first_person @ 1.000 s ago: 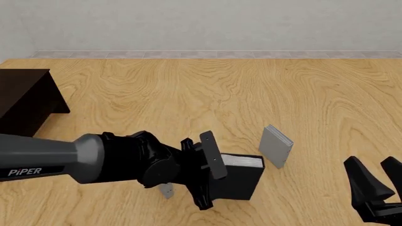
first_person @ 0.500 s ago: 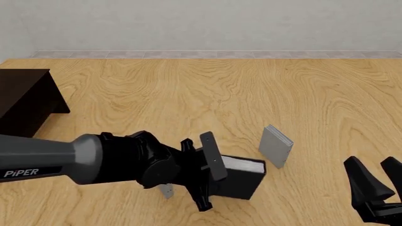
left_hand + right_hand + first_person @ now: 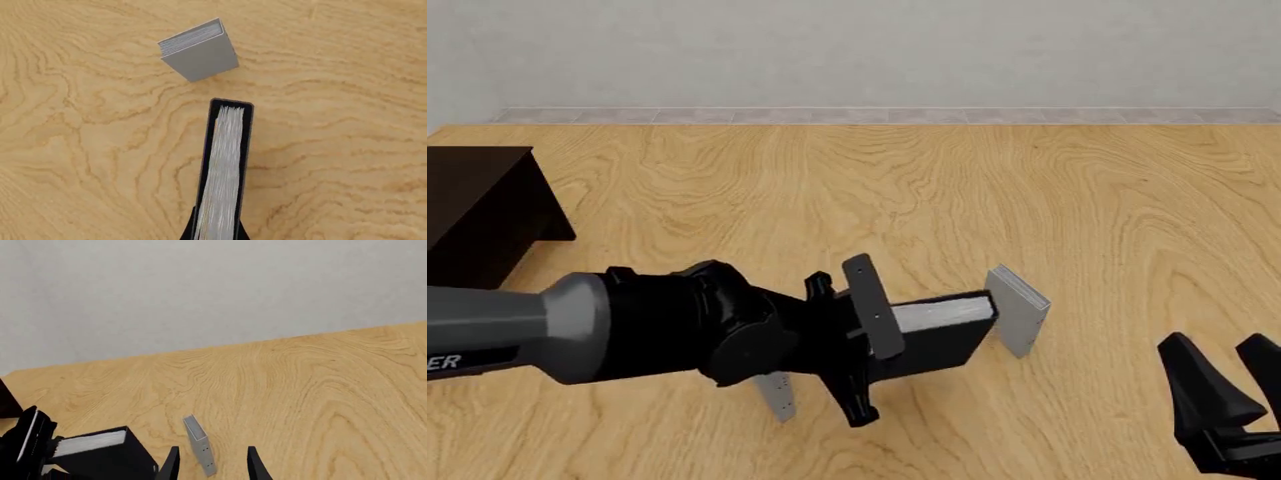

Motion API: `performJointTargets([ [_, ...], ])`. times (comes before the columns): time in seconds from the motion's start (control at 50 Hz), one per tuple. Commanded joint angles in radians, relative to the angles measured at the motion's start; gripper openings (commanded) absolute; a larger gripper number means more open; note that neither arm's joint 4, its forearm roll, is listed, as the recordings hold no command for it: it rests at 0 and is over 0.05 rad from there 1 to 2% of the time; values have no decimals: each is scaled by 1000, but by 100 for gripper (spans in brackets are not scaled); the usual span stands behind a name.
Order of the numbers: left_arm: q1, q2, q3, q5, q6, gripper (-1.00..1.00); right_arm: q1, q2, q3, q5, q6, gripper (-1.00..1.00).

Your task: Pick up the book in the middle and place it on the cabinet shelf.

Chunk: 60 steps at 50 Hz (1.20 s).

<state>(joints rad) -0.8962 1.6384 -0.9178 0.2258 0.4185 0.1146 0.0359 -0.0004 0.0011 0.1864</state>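
Wide bare table [image 3: 868, 190] between held book [image 3: 941, 335] and cabinet [image 3: 481, 215] at left edge: free passage leftward. Upright grey book [image 3: 1014, 310] just beside held book's far end, blocks rightward swing. Second grey book [image 3: 779, 395] stands beneath left arm, near front edge. Right gripper [image 3: 1228, 385] parked at front right corner, well apart.
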Motion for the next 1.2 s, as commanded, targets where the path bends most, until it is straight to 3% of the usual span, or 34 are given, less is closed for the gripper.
performJointTargets([
  [0.02,-5,-56,-5,-10,14,-100,-1,-1,0,2,0,100],
  [0.1,-19,-89,28,-31,62,-100,-2,0,0,2,0,100],
  [0.2,-26,-98,12,-19,32,-100,-2,2,0,0,-1,100],
  [0.24,-22,-94,36,-39,79,-100,-1,2,0,0,0,100],
  [0.44,-23,-141,15,-31,29,-100,-2,4,0,0,-1,100],
  [0.88,8,-247,20,-20,115,-100,-3,-1,0,7,-3,100],
  [0.92,39,-245,43,-32,184,-100,-5,-5,0,14,-4,100],
  [0.98,38,-264,18,-2,173,-100,-6,-7,0,15,-3,100],
  [1.04,64,-281,21,-15,216,-100,-4,-5,0,14,-4,100],
  [1.2,79,-308,0,-6,228,-100,-3,-10,0,18,-3,100],
])
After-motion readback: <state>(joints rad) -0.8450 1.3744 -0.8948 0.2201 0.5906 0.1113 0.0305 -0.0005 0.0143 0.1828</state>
